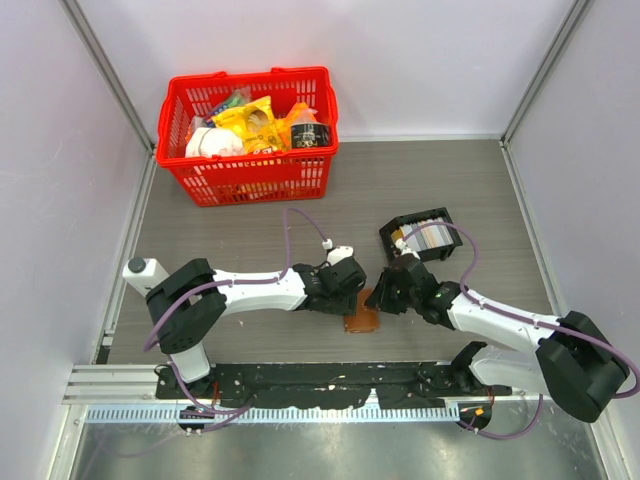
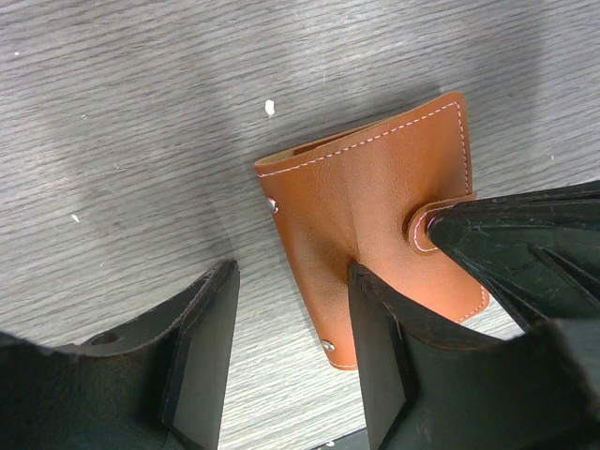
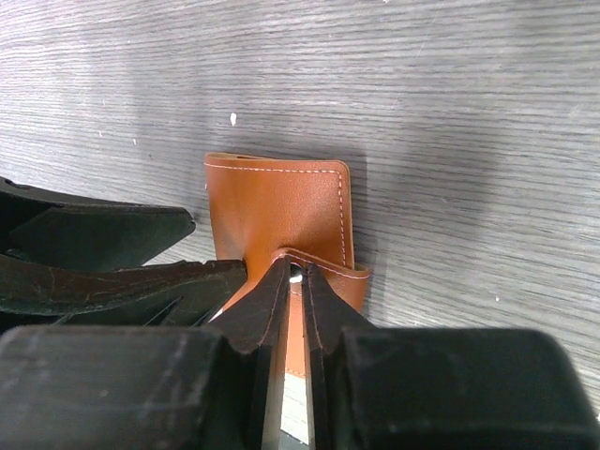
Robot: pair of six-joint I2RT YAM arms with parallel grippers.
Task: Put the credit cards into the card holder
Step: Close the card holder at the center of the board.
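The brown leather card holder (image 1: 362, 320) lies folded shut on the table between my two grippers. My left gripper (image 1: 349, 296) is open; in the left wrist view (image 2: 292, 277) one finger (image 2: 375, 319) presses on the holder (image 2: 375, 178) and the other stands on the bare table beside it. My right gripper (image 1: 384, 297) is shut on the holder's snap tab (image 3: 323, 264), with the holder (image 3: 277, 206) just beyond the gripper (image 3: 298, 270). The credit cards (image 1: 425, 236) stand in a small black tray (image 1: 392, 232) behind the right gripper.
A red basket (image 1: 250, 180) full of packaged goods stands at the back left. Grey walls close in the table on both sides and the back. The arms' mounting rail (image 1: 330, 385) runs along the near edge.
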